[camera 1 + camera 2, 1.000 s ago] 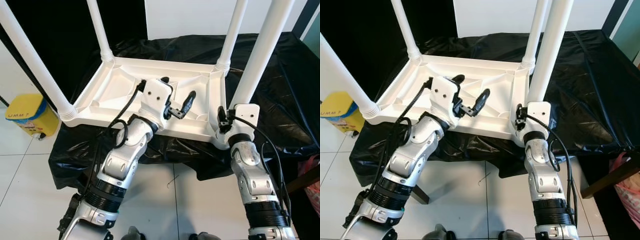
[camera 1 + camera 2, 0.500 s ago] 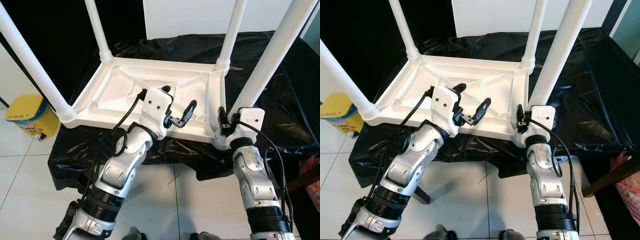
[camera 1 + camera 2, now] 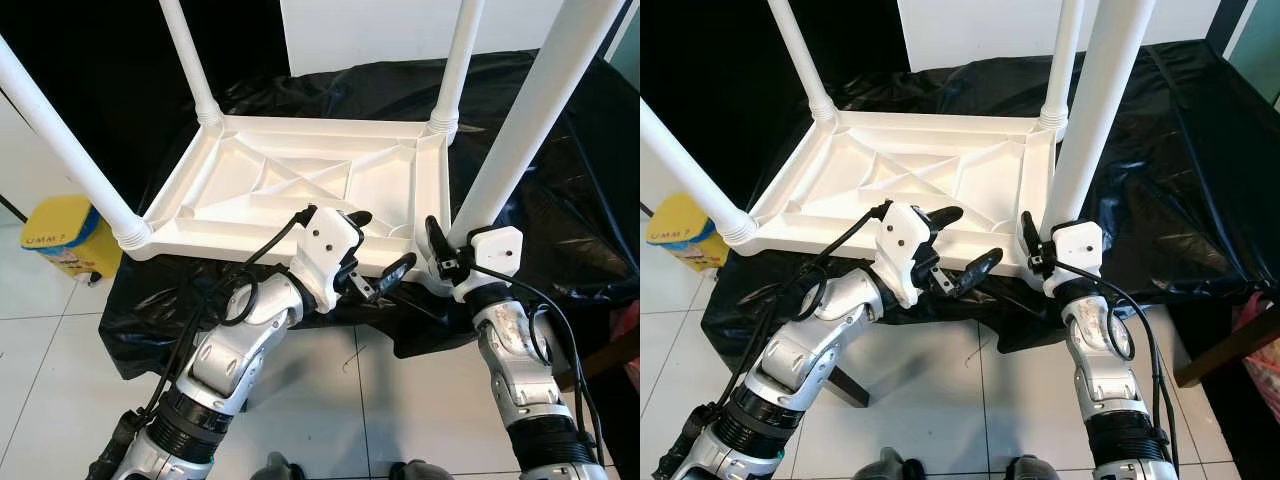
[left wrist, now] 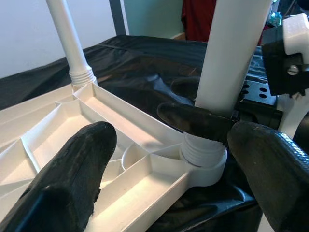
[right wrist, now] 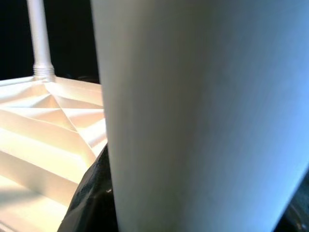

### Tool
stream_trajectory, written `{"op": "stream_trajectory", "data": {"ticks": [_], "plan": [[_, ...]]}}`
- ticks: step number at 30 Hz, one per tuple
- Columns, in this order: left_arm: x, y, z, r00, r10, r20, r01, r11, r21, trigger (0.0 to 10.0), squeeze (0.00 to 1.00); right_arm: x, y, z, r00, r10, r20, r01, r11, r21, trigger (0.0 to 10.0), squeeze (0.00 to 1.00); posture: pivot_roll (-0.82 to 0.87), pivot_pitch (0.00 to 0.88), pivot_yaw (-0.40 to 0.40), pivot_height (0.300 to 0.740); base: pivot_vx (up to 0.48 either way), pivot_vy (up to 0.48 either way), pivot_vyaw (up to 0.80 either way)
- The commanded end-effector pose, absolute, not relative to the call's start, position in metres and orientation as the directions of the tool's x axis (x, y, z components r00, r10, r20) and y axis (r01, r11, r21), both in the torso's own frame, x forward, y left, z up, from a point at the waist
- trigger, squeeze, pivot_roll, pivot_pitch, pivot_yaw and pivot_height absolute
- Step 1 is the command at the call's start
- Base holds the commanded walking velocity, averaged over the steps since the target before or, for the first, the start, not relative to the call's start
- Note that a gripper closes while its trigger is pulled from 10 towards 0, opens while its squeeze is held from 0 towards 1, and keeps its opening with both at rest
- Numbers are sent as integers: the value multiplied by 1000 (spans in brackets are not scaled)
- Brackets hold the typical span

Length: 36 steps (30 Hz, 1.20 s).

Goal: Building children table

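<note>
A white plastic children's table [image 3: 300, 180] lies upside down on a black-covered surface, with its legs pointing up. My left gripper [image 3: 375, 247] hangs open just in front of the table's near edge, and nothing sits between its fingers [image 4: 72, 174]. My right gripper [image 3: 452, 242] is at the base of the near-right leg [image 3: 520, 120], where that leg enters its threaded socket [image 4: 203, 154]. One black finger [image 4: 193, 121] lies across the leg and the other is hidden behind it. In the right wrist view the leg [image 5: 193, 111] sits close up beside a finger [image 5: 91, 193].
The near-left leg [image 3: 60, 130] slants out over the floor. A yellow bin [image 3: 60, 235] stands on the white tiles at the left. A black sheet [image 3: 560, 160] drapes the support and hangs over its front. A pink bag [image 3: 1262, 330] and a wooden piece [image 3: 1225, 350] are at the far right.
My left gripper has drawn back from above the table's underside to its near edge and dropped lower. The right gripper has stayed at the leg base. The camera has shifted slightly.
</note>
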State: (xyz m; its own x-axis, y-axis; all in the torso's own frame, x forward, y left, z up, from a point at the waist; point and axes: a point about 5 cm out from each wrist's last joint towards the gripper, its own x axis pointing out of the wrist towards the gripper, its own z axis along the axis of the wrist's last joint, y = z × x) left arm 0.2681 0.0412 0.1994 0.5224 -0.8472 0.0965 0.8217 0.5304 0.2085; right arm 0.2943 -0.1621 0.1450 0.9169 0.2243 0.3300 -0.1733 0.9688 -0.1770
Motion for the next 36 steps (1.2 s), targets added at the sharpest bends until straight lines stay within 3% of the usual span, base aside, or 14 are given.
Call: {"op": "stream_trajectory", "data": {"ticks": [1,20,36], "plan": [[268,45,199,519,-851,80,826,524,208,10000,0,290,-149,122,925,297,236,-259,949,-179,10000,0,-5,118,100,740,0,0,0],[267,48,204,510,-858,67,832,511,217,10000,0,302,-145,118,912,385,141,-371,922,-116,10000,0,6,112,109,740,0,0,0],[266,48,206,510,-857,68,833,512,210,10000,0,312,-152,118,932,359,50,-355,932,-68,10000,0,5,112,109,740,0,0,0]]}}
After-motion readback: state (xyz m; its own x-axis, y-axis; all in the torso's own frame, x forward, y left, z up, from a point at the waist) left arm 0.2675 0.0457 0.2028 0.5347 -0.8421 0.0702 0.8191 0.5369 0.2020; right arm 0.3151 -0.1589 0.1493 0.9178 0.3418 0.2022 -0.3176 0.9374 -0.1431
